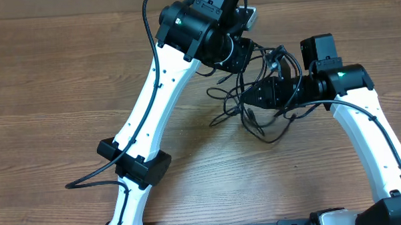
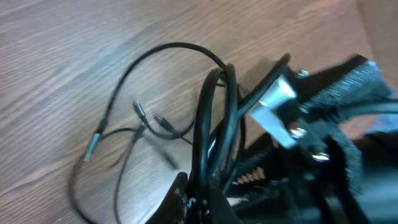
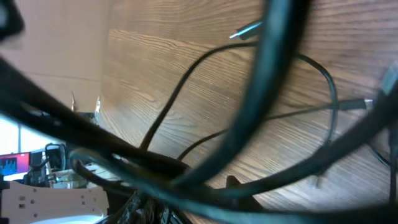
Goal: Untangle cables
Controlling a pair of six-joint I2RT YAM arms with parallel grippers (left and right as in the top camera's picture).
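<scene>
**Claws both deep in the cable knot, grip unreadable**

Left gripper: black cables bunch right at its fingers and rise from there in a tight sheaf. You cannot tell from the left wrist view whether the jaws are pinching them or only standing around them. From overhead, the wrist body covers the fingertips.

Right gripper: it points left into the tangle, just below the left one, and the two sit near each other. Its own camera gives you only blurred cords crossing close to the lens, so the jaw state cannot be told.

Cables: they are knotted between the two grippers at upper centre of the wooden table. Loose loops hang below and to the left above the wood. One wide loop arcs away from the left gripper, and several small plugs hang above the table inside it.
</scene>
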